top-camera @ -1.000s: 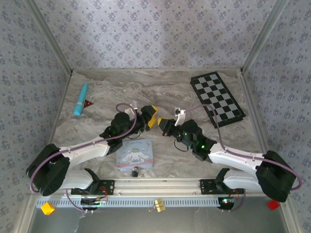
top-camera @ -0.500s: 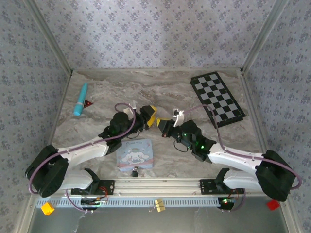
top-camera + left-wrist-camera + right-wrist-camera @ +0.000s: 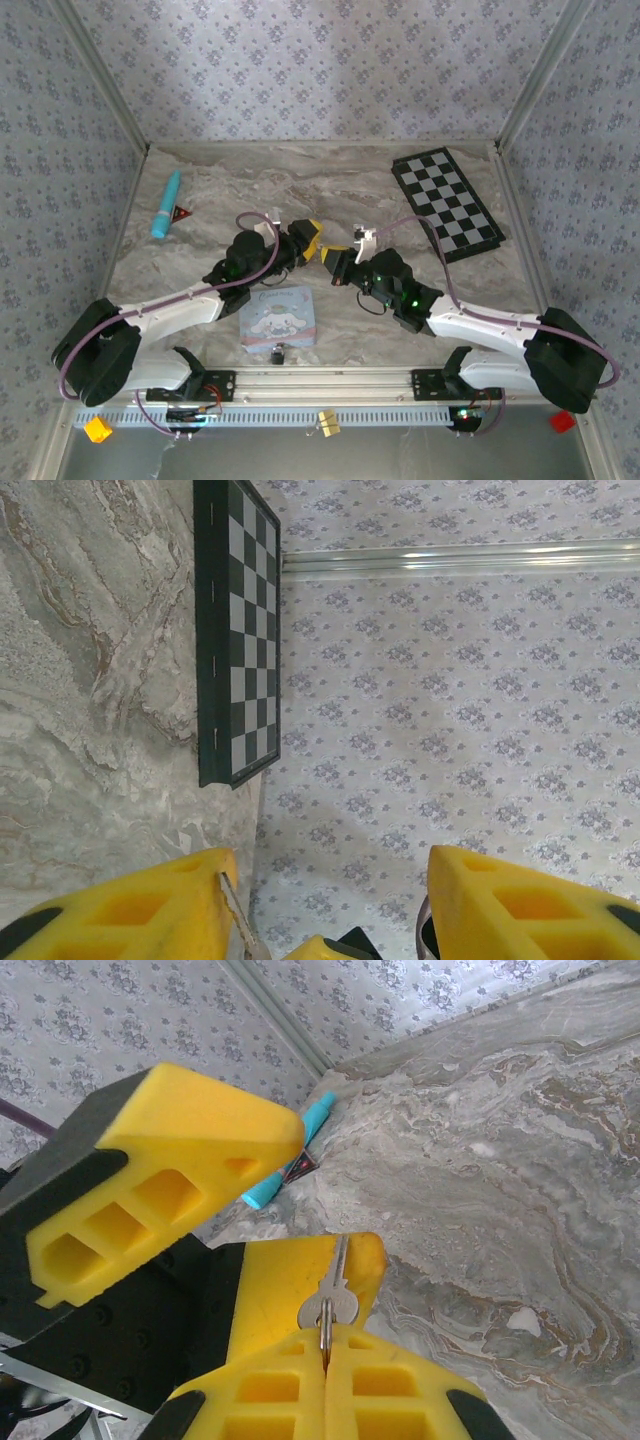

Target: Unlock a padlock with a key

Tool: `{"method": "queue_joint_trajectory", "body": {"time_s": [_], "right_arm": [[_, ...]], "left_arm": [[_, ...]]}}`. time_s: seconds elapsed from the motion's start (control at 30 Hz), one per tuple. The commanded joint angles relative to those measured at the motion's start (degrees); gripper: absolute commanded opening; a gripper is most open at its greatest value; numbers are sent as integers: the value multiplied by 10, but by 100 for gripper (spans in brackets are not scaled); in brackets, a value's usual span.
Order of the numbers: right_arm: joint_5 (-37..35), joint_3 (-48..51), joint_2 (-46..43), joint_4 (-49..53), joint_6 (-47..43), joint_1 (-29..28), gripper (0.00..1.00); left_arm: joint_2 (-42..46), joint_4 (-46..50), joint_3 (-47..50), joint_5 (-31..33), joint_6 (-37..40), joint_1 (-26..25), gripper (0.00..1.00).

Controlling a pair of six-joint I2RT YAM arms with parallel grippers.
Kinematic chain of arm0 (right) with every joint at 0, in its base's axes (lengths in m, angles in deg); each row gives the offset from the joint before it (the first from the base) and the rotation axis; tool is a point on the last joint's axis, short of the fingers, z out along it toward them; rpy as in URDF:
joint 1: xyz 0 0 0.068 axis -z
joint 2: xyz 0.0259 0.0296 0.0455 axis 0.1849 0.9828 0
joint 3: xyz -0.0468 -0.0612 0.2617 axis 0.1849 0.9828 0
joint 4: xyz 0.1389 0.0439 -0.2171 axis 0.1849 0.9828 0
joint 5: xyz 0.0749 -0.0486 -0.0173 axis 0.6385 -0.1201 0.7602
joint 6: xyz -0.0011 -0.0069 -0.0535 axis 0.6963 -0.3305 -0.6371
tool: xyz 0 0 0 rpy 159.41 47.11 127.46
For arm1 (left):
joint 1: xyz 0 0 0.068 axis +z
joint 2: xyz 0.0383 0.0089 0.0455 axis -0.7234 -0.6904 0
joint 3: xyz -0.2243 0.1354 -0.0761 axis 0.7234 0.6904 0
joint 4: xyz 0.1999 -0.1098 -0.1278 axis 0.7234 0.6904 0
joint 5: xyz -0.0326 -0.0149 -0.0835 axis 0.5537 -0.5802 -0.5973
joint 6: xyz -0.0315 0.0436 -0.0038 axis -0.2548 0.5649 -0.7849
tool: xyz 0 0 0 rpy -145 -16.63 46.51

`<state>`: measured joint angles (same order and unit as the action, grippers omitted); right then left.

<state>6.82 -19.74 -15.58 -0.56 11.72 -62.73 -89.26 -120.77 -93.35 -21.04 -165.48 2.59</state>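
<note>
At the centre of the marble table (image 3: 330,185), your two arms meet fingertip to fingertip. Your right gripper (image 3: 326,1352) is clamped tight on the metal ring through the bow of a small silver key (image 3: 330,1305), whose blade points out past the yellow pads. Your left gripper (image 3: 316,240) stands partly open around that blade. From the right wrist, one yellow finger (image 3: 170,1140) hangs clear above the key. The other lies behind it, with the blade against or just beside its face; you cannot tell whether they touch. The left jaws grip nothing.

Nearer the arm bases, the padlock (image 3: 277,351) lies on the table at the near edge of the pale blue cartoon tin (image 3: 280,315). It is touching the tin or just beside it, and well apart from both grippers. It is too small for you to tell whether its shackle is shut.

At far right a dark chessboard (image 3: 445,203) lies flat. At far left a teal pen (image 3: 166,204) rests with a small red-and-black triangle (image 3: 182,213) just beside it.
</note>
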Motion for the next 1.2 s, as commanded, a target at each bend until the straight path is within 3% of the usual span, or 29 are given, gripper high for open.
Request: {"method": "queue_joint_trajectory", "body": {"time_s": [0.0, 0.5, 0.97, 1.07, 1.17], "right_arm": [[-4, -6, 3, 1, -14, -4, 0], [-4, -11, 6, 1, -13, -4, 0], [-13, -18, -2, 16, -8, -2, 1], [-23, -10, -30, 33, -1, 7, 25], [-23, 19, -70, 26, 29, 30, 66]], "left_arm": [[11, -4, 6, 8, 10, 5, 50], [9, 5, 1, 8, 8, 6, 20], [10, 38, -8, 15, 15, 8, 4], [25, 63, -9, 21, 34, 21, 1], [66, 130, -15, 59, 98, 37, 0]]}}
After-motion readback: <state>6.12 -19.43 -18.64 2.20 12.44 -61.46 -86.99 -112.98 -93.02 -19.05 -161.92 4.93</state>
